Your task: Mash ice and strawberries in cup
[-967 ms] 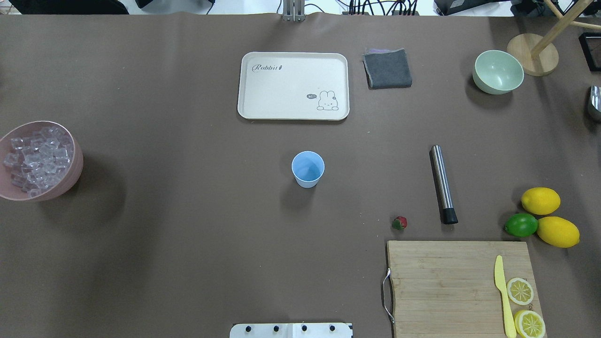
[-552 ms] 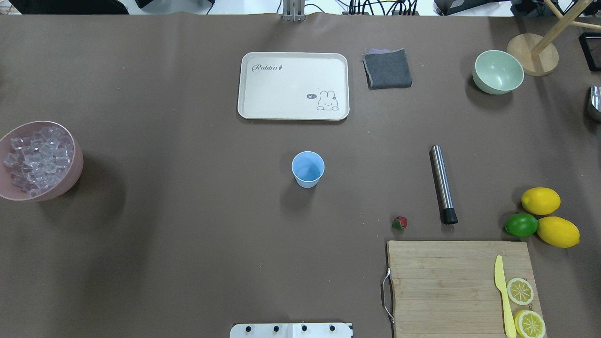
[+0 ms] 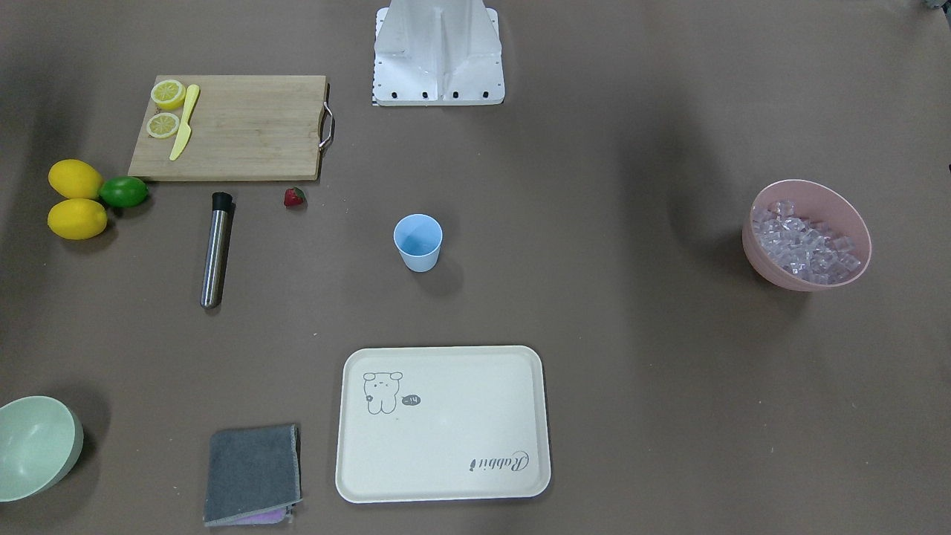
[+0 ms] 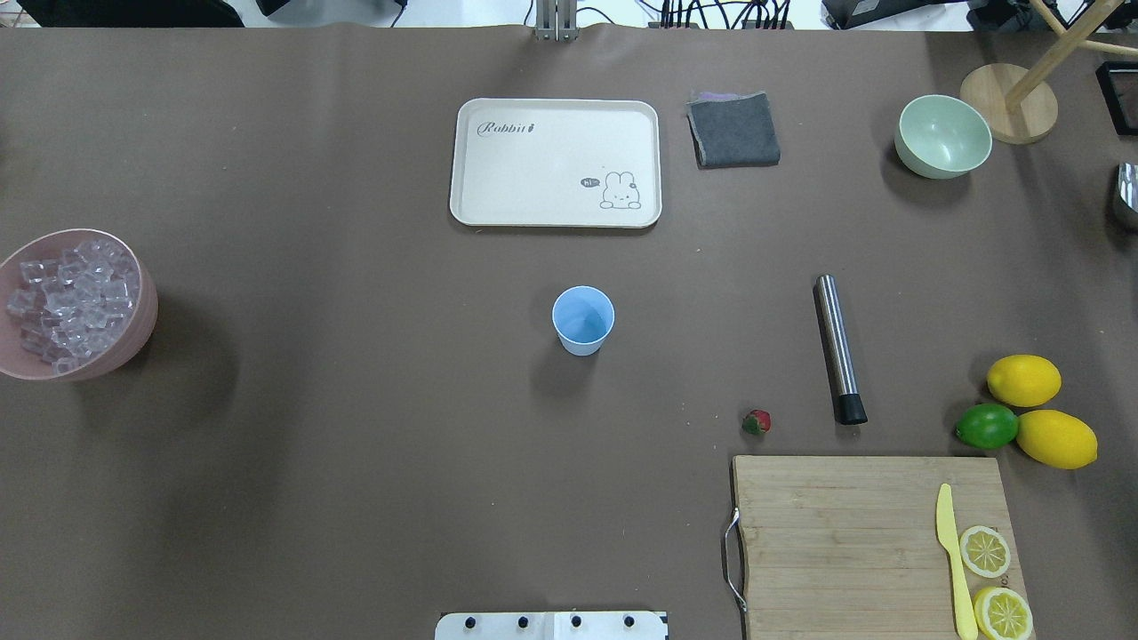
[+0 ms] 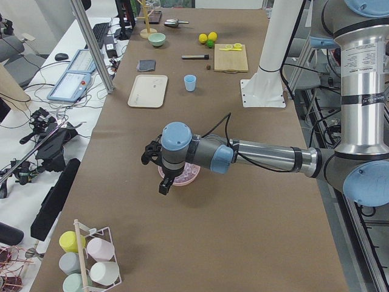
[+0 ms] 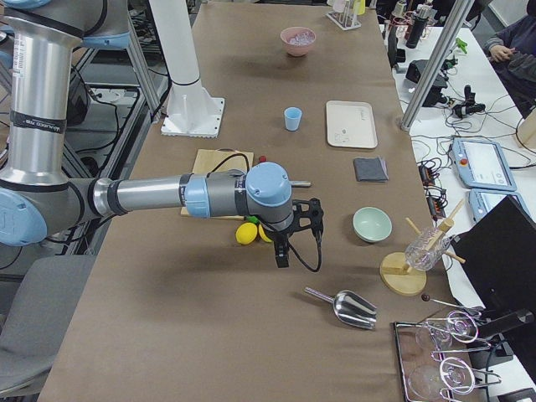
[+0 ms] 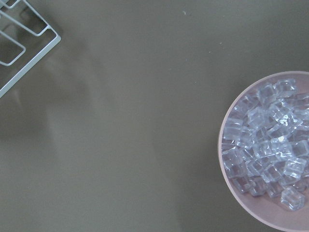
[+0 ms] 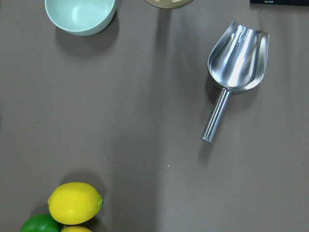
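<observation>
Progress: I judge the task is at its very start. The cup (image 4: 582, 320) stands upright in the middle of the tabletop (image 4: 356, 444) and looks empty.
Ice: all of the ice (image 4: 67, 302) lies in the pink bowl (image 4: 148, 307), well apart from the cup on my robot's left side.
Strawberry: the strawberry (image 4: 757, 421) lies on the tabletop just beside the edge of the cutting board (image 4: 845, 533), near the black end of the steel muddler (image 4: 838, 348).
What is left: ice into the cup, the strawberry into the cup, then taking the muddler and mashing. So, everything.
Left pincer (image 5: 164, 185): it hangs above the tabletop just beside the pink bowl. I see it only from the side camera, so I cannot tell if it is released or clenched.
Right pincer (image 6: 280, 253): it hangs over bare tabletop between the lemons (image 8: 75, 203) and the metal scoop (image 8: 236, 53). Here too I cannot tell its state.
Open room: there is wide bare tabletop between the pink bowl and the cup, and nothing stands close around the cup.
Edges: a wire rack (image 7: 24, 43) is near the left pincer, on the side away from the bowl. On the right side, the board edge and the muddler leave less room around the strawberry.
</observation>
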Motion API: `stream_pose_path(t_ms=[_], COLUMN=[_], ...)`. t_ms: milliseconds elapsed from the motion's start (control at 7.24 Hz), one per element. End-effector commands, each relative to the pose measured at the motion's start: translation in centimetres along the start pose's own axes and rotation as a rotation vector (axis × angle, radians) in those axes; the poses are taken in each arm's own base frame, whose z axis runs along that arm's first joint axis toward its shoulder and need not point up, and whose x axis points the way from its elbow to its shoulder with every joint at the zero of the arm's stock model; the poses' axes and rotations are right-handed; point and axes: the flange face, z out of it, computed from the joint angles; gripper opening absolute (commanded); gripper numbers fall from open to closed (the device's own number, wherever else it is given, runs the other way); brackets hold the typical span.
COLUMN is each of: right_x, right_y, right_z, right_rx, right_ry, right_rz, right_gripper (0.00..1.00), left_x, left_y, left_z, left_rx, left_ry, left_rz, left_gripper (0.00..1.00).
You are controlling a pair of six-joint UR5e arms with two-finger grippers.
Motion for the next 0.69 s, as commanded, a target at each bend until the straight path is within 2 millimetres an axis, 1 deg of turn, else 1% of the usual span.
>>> stream_pose_path(t_ms=[0,138,276,414,552], right_x=[0.0,0.2,0.1,0.1,0.2], right_y=[0.1,0.7,0.8,0.8,0.9], right_z=[0.0,0.2,0.2,0.3,0.3], right_rx=[0.03,0.048,0.048,0.046,0.046], right_ry=[0.012,0.012,0.004,0.002,0.002], right_rz=[-0.039,-0.05,-0.049,-0.047,-0.045], right_gripper=[1.0,1.0,1.0,1.0,1.0], left_x=[2.0,2.7,4.0,6.4,9.1], left_y=[-4.1,-3.5,-3.8,-4.6,-5.3], left_z=[-1.2,0.4,1.5,4.2,6.8], left_rx=[0.109,0.073,0.056,0.018,-0.021], left_ry=[0.004,0.027,0.019,-0.017,-0.002], left_rz=[0.142,0.081,-0.033,-0.067,-0.109], left_gripper=[0.98,0.98,0.99,0.99,0.98])
